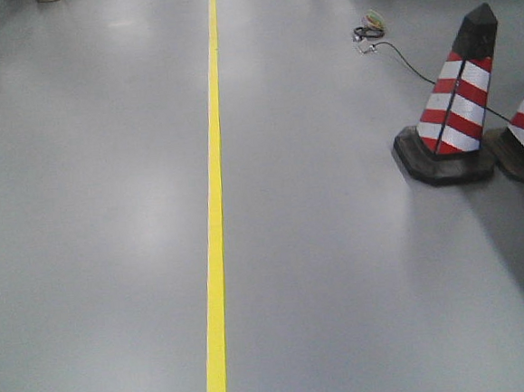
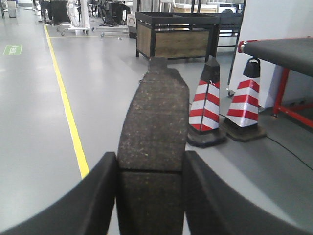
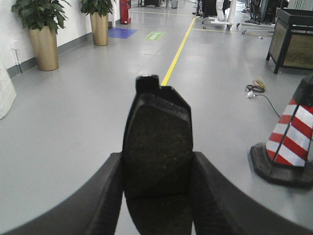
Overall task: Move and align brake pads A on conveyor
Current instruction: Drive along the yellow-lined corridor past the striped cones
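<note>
In the left wrist view a dark-grey brake pad (image 2: pixel 155 117) with a centre groove sticks out forward, and my left gripper (image 2: pixel 150 169) is shut on it across its width. My right gripper (image 3: pixel 157 164) is likewise shut on a second brake pad (image 3: pixel 157 132), which also points forward above the grey floor. The conveyor (image 2: pixel 283 51), a dark belt on a red frame, shows at the far right of the left wrist view, well away from the left pad. Neither gripper nor any pad appears in the front view.
Red-and-white striped cones (image 1: pixel 455 108) (image 2: pixel 206 105) stand on the floor to the right, a cable (image 1: pixel 372 35) lying behind them. A yellow floor line (image 1: pixel 213 209) runs ahead. Potted plants (image 3: pixel 43 34) stand at the left wall, and a black-framed crate (image 2: pixel 173 35) sits further back.
</note>
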Available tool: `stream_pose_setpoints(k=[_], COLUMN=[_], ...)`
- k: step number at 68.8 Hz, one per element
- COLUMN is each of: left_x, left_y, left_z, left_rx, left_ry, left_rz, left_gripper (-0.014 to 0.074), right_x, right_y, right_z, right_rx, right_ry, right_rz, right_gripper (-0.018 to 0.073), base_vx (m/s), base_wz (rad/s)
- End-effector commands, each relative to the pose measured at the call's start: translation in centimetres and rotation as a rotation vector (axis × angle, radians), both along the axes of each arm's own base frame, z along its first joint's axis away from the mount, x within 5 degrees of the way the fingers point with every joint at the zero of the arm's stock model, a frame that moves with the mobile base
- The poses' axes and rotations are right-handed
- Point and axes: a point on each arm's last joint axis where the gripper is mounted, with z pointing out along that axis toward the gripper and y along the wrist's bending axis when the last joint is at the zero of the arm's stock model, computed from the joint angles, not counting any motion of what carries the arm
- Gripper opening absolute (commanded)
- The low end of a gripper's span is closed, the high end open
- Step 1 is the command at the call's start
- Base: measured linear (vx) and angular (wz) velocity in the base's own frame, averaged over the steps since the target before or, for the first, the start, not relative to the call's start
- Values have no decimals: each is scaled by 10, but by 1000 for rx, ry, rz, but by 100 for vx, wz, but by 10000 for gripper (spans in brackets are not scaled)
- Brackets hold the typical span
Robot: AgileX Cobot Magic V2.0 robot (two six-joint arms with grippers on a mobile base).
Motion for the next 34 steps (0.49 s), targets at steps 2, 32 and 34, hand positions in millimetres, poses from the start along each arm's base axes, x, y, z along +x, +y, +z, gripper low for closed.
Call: stream_pose_setpoints(k=[2,32,34], left_x=[-1,-1,-1], left_y=[-1,-1,-1], left_z=[15,15,15], left_rx=[-39,-38,-38], left_ry=[-97,-96,-96], left_rz=[-19,-19,-19], left_gripper=[-6,-6,-6], right_x=[1,1,1], right_y=[-2,-2,-2], right_z=[16,16,16], right_rx=[15,15,15], right_ry=[-105,-105,-105], right_rz=[-26,-26,-26], right_gripper=[-2,-2,-2], base_vx=[78,75,73], base_wz=[-1,-1,-1])
